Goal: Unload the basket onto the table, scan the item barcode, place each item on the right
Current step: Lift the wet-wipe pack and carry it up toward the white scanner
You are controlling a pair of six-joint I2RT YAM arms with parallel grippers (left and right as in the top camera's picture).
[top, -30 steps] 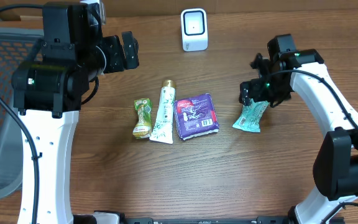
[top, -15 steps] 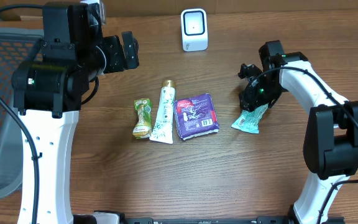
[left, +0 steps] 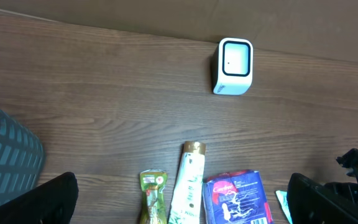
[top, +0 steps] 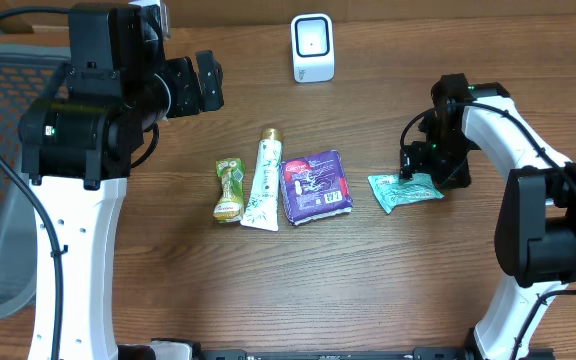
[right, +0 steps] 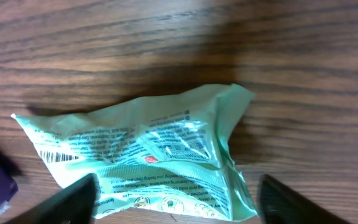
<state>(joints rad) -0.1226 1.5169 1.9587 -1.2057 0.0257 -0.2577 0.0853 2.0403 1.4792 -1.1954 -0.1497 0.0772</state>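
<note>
Packet (top: 405, 190) from overhead: lies flat on the counter (top: 388, 280) at the right, apart from the row of other goods and well apart from the white scanner (top: 313, 47) at the far edge.
Right end effector (top: 420, 165) from overhead: low over the packet's far edge; whether it touches, I cannot tell from up here.
Left end effector (top: 206, 82) from overhead: raised at the left, released, carrying nothing.
Left wrist view: scanner (left: 233, 66) upright ahead; tube (left: 188, 180), sachet (left: 152, 196) and purple pack (left: 238, 199) lie nearer; the fingers stand wide with nothing between.
Right wrist view: packet (right: 148, 155) crumpled, print up, with what looks like the barcode (right: 53, 155) near its left end; the fingers spread either side, released, not pinching the film.
Risk: thin film lying flat gives little to catch, so a closing pinch may take only a wrinkle and let it slip or twist.
Risk at the scanner: a creased or hidden barcode would likely not read.
</note>
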